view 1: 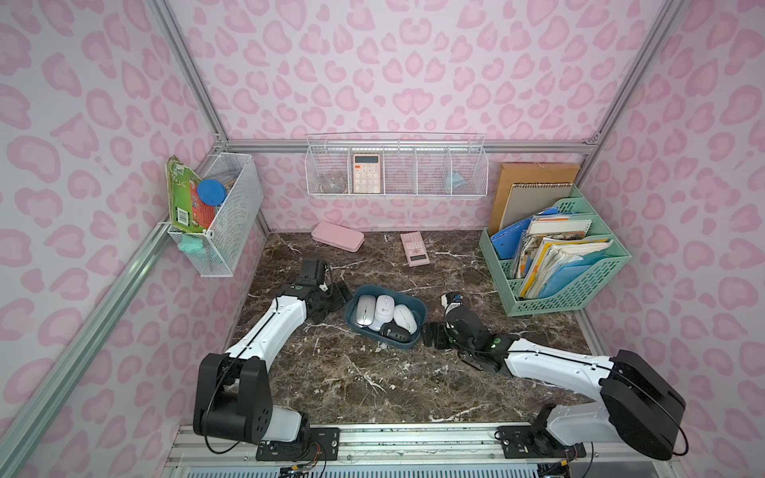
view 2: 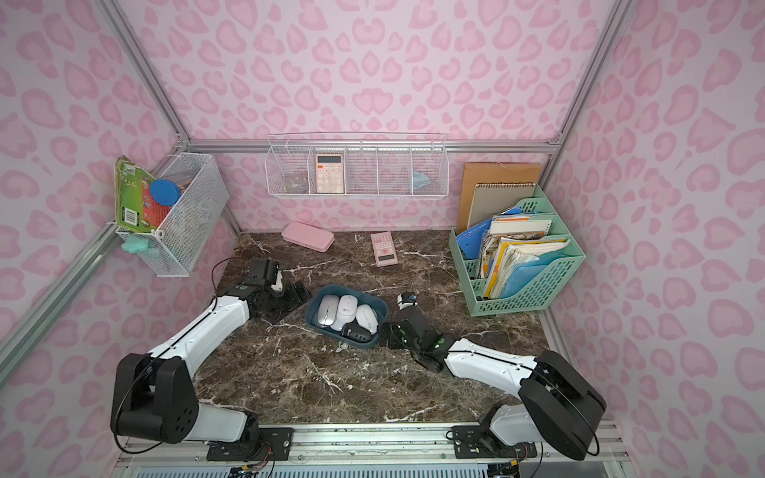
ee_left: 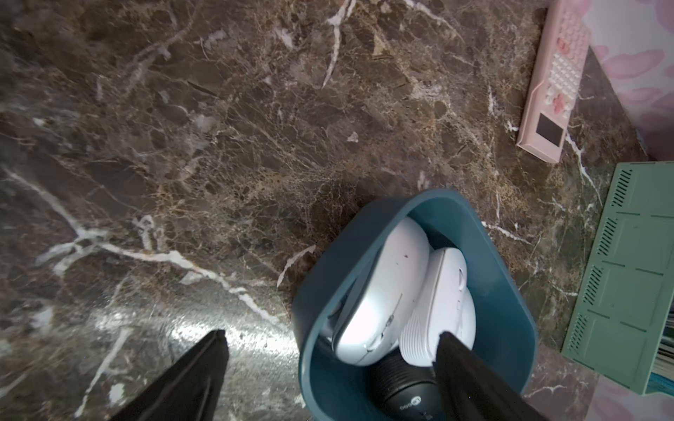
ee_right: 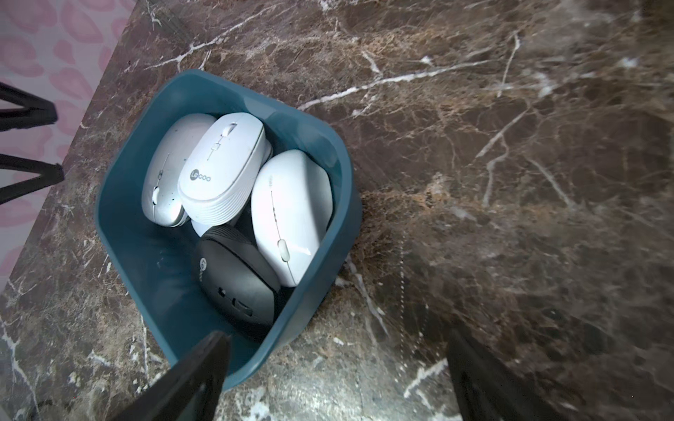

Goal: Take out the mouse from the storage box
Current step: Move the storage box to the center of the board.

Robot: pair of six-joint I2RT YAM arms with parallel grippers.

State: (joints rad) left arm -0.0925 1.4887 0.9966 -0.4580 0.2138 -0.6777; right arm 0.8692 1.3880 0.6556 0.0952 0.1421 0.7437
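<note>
Box: the box (view 1: 423,311) stands on the counter (view 1: 352,385) between the two arms, with a gripper just beside it on either side.
Contents: the silver mouse (view 1: 365,309), ribbed mouse (view 1: 384,307) and plain mouse (view 1: 405,318) lie side by side, their long axes across the box. The black mouse (view 1: 395,332) lies at an angle to them, by the wall nearer the arm bases. All four are inside the box.
Left gripper: the left gripper (view 1: 337,291) is released and holds nothing.
Left fingers: its fingers (ee_left: 197,371) are spread wide and straddle the box wall, one over the counter and one over the box's inside.
Left line-up: the silver mouse lies straight ahead in the gap. Its long axis runs away from the gripper, so closing would likely pinch it across its width.
Right gripper: the right gripper (view 1: 432,335) is likewise released and empty.
Right fingers: its fingers (ee_right: 197,375) are spread wide, one tip at the box's corner rim and the other out over bare counter.
Right line-up: the middle of the gap falls on the counter outside the box. The black mouse lies just ahead of the rim-side finger and off to that side, its long axis running roughly away from the gripper.
Nearer arm: both are close. The left looks better aimed, at the silver mouse. The right is nearest the black mouse but would need to shift sideways over the box.
Height: how far either gripper is above the rim cannot be told.
</note>
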